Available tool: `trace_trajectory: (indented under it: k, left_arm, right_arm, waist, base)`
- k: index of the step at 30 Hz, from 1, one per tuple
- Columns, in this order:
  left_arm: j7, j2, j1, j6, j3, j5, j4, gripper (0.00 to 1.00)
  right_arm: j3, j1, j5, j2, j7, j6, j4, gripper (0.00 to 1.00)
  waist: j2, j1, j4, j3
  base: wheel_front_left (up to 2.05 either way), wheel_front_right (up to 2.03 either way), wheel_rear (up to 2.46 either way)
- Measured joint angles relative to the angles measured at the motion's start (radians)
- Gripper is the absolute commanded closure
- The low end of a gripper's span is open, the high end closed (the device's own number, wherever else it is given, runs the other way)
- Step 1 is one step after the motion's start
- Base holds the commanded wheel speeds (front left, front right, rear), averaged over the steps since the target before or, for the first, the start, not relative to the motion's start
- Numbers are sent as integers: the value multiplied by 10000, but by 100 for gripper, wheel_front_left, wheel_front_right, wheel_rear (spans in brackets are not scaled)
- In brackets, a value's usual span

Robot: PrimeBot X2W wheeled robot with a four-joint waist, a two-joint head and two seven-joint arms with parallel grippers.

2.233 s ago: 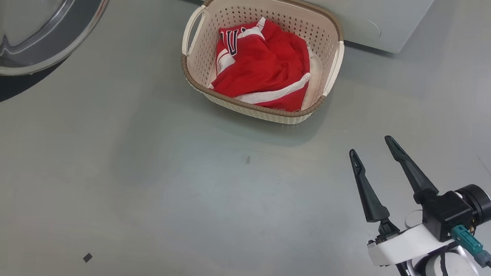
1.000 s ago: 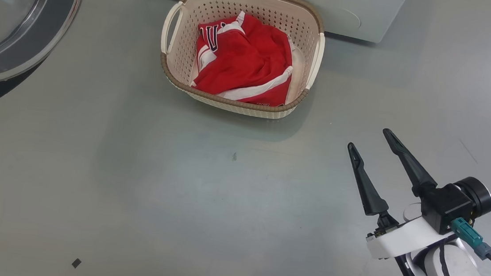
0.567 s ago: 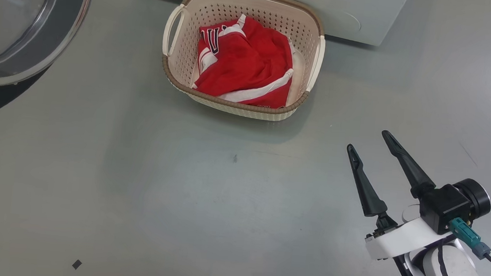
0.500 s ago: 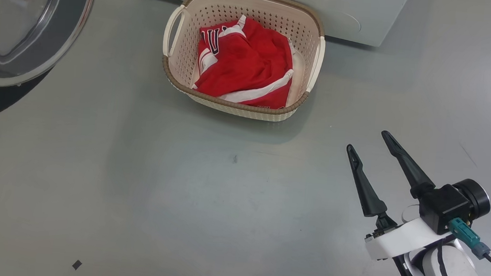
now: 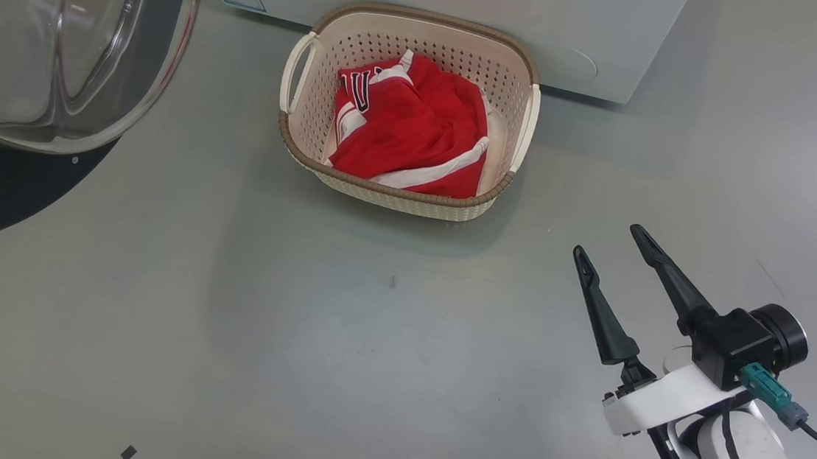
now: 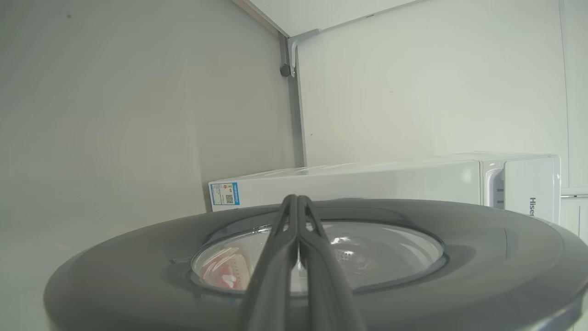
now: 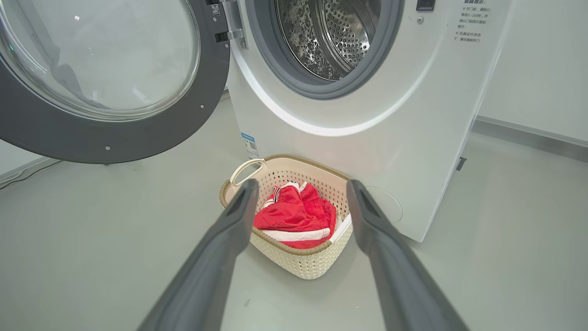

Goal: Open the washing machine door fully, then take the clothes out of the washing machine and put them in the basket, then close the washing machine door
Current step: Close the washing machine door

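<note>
Clothes (image 5: 409, 137) lay in the basket (image 5: 397, 195) before the washing machine (image 5: 472, 13). Left gripper (image 6: 297, 202), jaws pressed together, pointed at the door (image 5: 168, 16), apparently to push it shut; right gripper (image 5: 606, 240) spread, idle.

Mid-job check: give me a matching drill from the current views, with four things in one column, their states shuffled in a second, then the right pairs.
Column one
1. red sports clothes with white trim
2. round black-rimmed glass washing machine door
3. left gripper
4. right gripper

Column two
A. fingers spread apart, holding nothing
B. swung open, away from the drum opening
C. lying in the cream perforated plastic basket
D. fingers shut together

Pairs: 1-C, 2-B, 3-D, 4-A
</note>
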Motion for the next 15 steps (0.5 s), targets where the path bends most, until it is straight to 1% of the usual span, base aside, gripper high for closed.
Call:
trace_trajectory:
  k: [1,5,15]
  left_arm:
    - [121,-63,93,-159,-56,-4,15,100]
    - [416,-203,275,-472,-104,-77,42,100]
    - [1191,-579,415,-779,-65,-451,-213,100]
  right_arm:
    - [-2,4,42,6,-2,0,35,0]
    - [2,12,59,50,-31,0,69,0]
    - [-19,31,73,73,-33,0,84,0]
  waist:
    - [0,0,21,-77]
    - [0,0,57,-230]
    - [0,0,99,-457]
  base:
    - [0,0,0]
    - [0,0,0]
    - [0,0,0]
